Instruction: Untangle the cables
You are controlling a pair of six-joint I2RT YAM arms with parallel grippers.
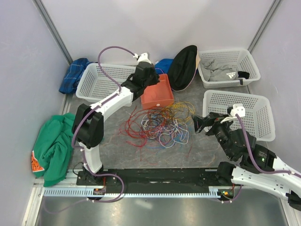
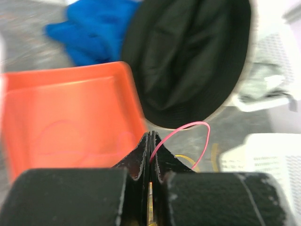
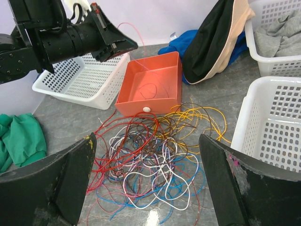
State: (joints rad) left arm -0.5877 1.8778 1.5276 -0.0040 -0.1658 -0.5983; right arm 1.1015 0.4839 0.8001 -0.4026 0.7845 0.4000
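A tangle of thin cables [image 1: 162,125], red, yellow, blue, white and brown, lies on the grey table; it also shows in the right wrist view [image 3: 155,150]. My left gripper [image 1: 151,75] hangs over the orange tray [image 1: 157,92] and is shut on a thin pink cable [image 2: 188,134] that loops out from between the fingers. One thin cable lies inside the tray [image 3: 150,89]. My right gripper [image 1: 200,123] is open and empty just right of the pile, its fingers [image 3: 56,183] spread wide.
White baskets stand at back left [image 1: 96,80], back right [image 1: 228,66] and right [image 1: 244,113]. A black hat [image 1: 183,66] and blue cloth [image 1: 163,64] lie behind the tray. Green cloth [image 1: 54,141] lies at the left edge.
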